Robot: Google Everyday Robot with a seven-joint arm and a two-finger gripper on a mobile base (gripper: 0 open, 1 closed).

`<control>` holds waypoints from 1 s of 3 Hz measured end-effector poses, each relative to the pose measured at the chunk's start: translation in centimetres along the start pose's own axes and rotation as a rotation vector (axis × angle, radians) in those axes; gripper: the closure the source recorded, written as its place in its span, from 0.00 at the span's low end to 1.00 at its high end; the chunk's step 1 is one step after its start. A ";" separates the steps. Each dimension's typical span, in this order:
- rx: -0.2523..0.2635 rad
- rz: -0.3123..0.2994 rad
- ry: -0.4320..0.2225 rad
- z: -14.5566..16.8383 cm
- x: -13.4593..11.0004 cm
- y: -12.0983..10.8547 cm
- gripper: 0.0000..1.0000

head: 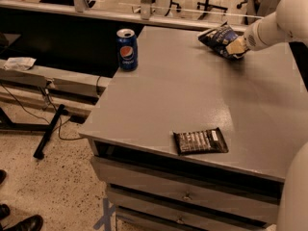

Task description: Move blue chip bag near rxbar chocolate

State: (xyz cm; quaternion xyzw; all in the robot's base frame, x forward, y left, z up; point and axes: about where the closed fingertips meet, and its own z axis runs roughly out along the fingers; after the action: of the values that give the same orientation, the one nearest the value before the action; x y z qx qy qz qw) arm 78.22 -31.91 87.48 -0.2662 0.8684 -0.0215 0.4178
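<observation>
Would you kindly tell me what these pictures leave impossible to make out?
1. Camera view: the right part of the blue chip bag is covered by the gripper, which sits at the far right of the table.
2. Camera view: the print on the rxbar chocolate is too small to read.
3. Camera view: the arm is cut off by the right edge.
</observation>
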 end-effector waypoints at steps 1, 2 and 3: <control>-0.029 -0.047 -0.043 -4.0 -1.2 1.3 0.96; -0.187 -0.132 -0.106 -10.0 -1.9 6.6 1.00; -0.350 -0.194 -0.136 -13.0 -1.5 11.7 1.00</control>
State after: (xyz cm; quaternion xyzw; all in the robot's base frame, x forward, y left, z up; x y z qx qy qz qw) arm 64.21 -23.58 93.97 -0.4181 0.7990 0.1076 0.4186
